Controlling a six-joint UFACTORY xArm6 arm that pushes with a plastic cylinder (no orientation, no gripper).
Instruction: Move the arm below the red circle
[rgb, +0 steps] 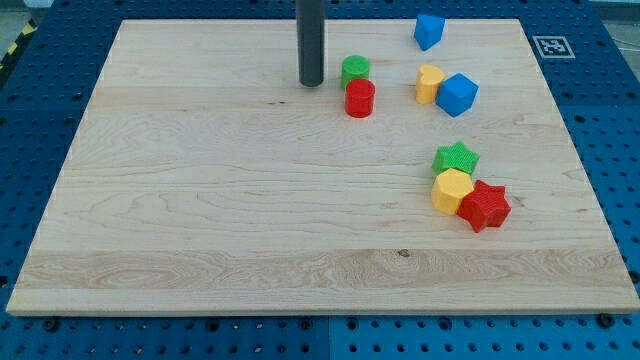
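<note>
My tip (310, 82), a bare rod with no pincer, rests left of the red circle (360, 98), not yet below it.

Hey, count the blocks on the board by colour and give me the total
Blue: 2, a cube and a triangle
Green: 2, a cylinder and a star
Red: 2, a cylinder and a star
Yellow: 2, a heart and a hexagon
Total: 8

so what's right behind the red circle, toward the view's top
A green circle sits directly behind the red circle, touching it; its lower front is covered. My tip stands to their left.
</note>
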